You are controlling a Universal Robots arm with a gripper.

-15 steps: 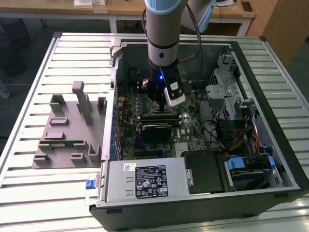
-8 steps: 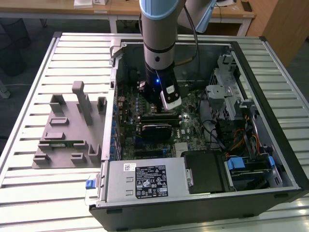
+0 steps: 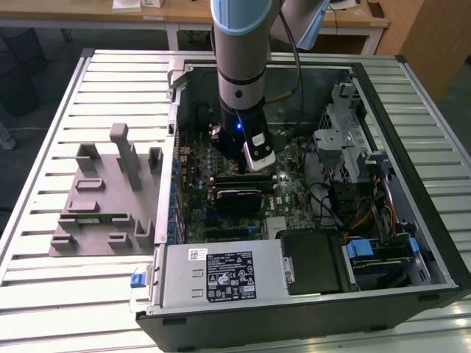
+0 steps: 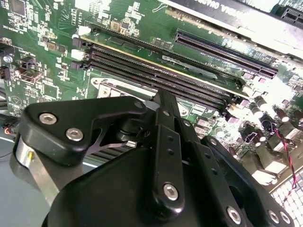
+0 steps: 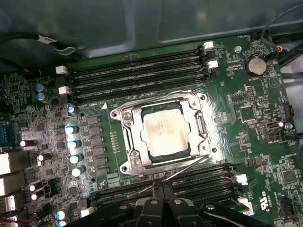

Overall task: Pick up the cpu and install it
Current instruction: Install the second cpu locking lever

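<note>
**Chip sitting in its socket under the gripper**

The cpu (image 5: 164, 129) is lying flat inside the socket frame (image 5: 128, 142) on the green board (image 5: 246, 104), just ahead of and below the gripper (image 5: 161, 201). The gripper is pressed together. The exterior view is showing the arm (image 3: 241, 66) reaching down into the open computer case (image 3: 412, 184).

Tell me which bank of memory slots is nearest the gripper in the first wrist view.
The bank of memory slots beside the gripper. The other bank lies across the cpu, which sits in its socket between them.
</note>
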